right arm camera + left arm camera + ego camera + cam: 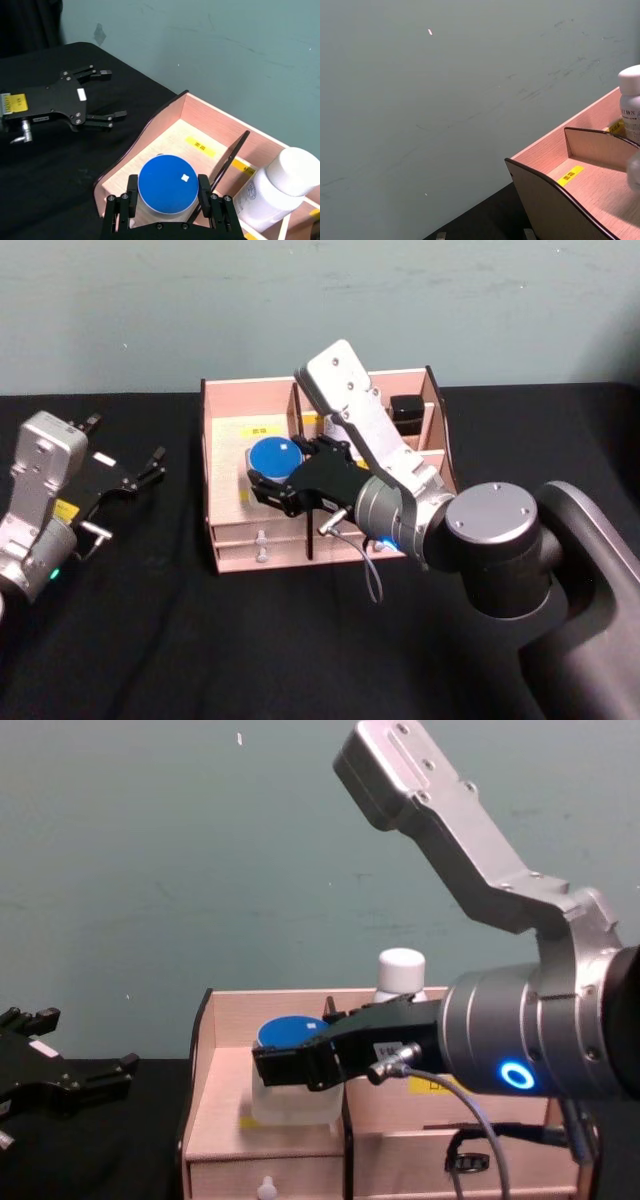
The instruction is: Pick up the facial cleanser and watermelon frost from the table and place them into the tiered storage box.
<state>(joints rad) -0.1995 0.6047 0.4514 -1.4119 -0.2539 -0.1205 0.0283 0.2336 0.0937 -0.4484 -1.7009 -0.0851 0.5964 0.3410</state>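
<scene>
While your right gripper point(167, 200) hung over the left compartment of the tiered storage box point(225, 440), its fingers were clamped on either side of the blue-lidded jar point(167, 186), which I took to be one of the two task items, though no label was readable to say which. From the chest view the jar point(290, 1065) looked low inside that compartment, at or near the floor, but you could not tell from these pictures whether it was actually resting there. To finish this placement well, you would have wanted to lower gently until the base sat flat, part the fingers only enough to clear the lid, then lift straight up, because the dark divider point(227, 157) stood just beside the far finger and the curved side wall lay close on the other side. A white-capped bottle point(272, 187) already stood in the neighbouring compartment, so any sideways drift risked knocking it. Your left gripper point(125, 478) waited spread wide and empty over the black table point(150, 640), well apart from the box.
</scene>
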